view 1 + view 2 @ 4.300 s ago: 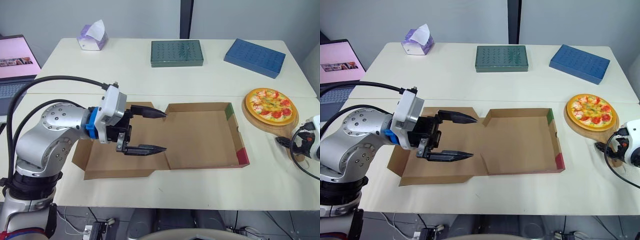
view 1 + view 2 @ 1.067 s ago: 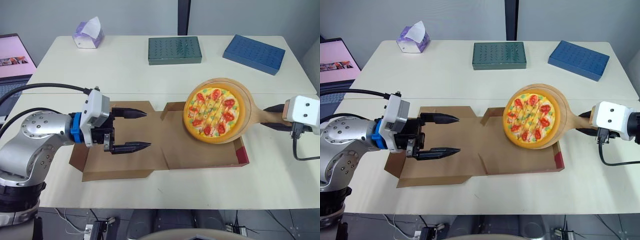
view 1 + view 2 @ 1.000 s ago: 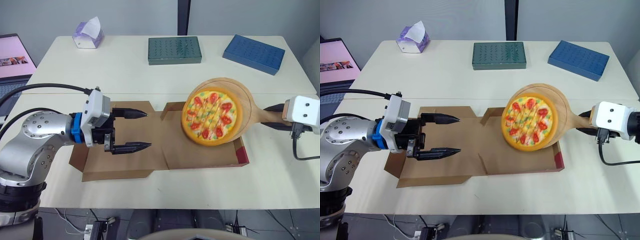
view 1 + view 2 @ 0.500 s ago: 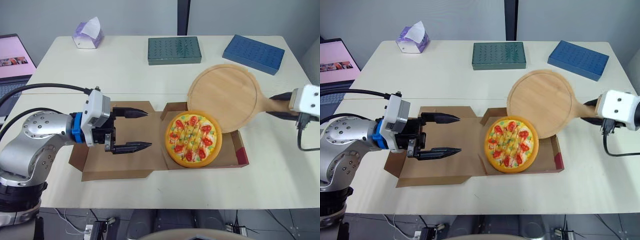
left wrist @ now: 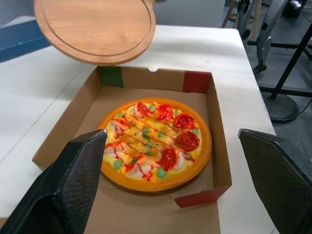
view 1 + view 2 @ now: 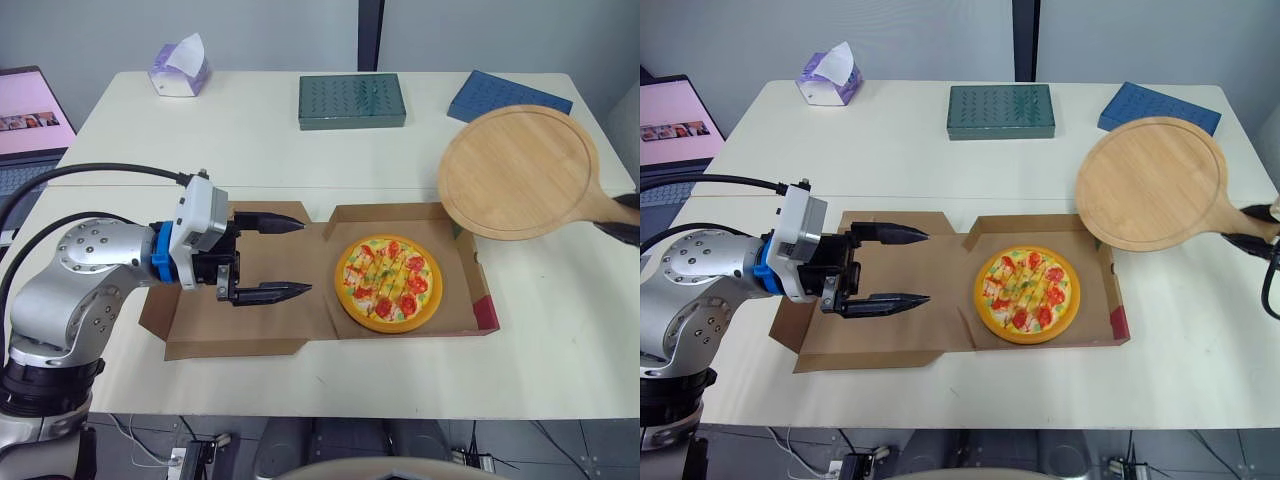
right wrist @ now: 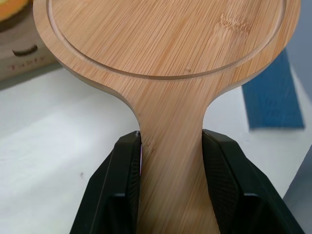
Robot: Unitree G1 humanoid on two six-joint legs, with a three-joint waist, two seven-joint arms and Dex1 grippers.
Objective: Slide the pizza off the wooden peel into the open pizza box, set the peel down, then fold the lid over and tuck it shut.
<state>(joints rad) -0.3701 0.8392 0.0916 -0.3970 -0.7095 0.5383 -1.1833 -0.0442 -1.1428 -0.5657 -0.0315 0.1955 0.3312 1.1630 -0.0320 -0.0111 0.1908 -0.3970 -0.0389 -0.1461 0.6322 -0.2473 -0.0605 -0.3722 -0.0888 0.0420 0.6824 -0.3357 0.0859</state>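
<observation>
1. A second ago the pizza sat on the wooden peel over the box. Now the pizza [image 6: 388,282] lies flat inside the open pizza box [image 6: 400,213].
2. The wooden peel [image 6: 518,170] is bare and has swung away to the right, raised above the bench [image 6: 560,340]. Our right end effector [image 7: 170,146] is clamped on its handle.
3. Our left end effector [image 6: 303,257] hovers empty, fingers spread, over the flat lid [image 6: 250,325].
4. We judge the slide finished. What remains is setting the peel down, then folding and tucking the lid.
</observation>
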